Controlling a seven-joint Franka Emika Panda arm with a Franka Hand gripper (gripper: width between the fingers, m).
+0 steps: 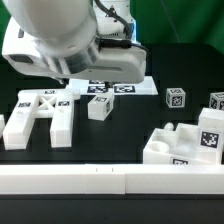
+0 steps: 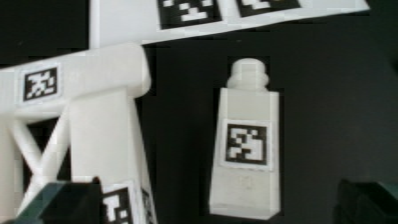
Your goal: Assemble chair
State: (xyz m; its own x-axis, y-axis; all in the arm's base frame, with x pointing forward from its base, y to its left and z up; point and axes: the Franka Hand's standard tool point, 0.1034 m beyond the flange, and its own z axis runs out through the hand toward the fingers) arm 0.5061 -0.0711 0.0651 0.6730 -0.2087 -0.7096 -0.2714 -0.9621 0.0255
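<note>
The chair is in loose white tagged parts on the black table. In the wrist view a short bar (image 2: 246, 140) with a rounded peg at one end lies flat, beside the cross-braced plate (image 2: 80, 110). My gripper (image 2: 222, 205) is open, its dark fingertips (image 2: 68, 205) standing wide on either side of the bar's flat end, holding nothing. In the exterior view the plate (image 1: 45, 115) lies at the left, the bar (image 1: 100, 107) just to its right under the arm, and the arm's body hides the gripper.
The marker board (image 1: 115, 88) lies behind the bar. Two small tagged blocks (image 1: 176, 98) (image 1: 218, 101) stand at the exterior view's right. A large notched block (image 1: 185, 145) sits at the front right. A white rail (image 1: 110, 180) runs along the front.
</note>
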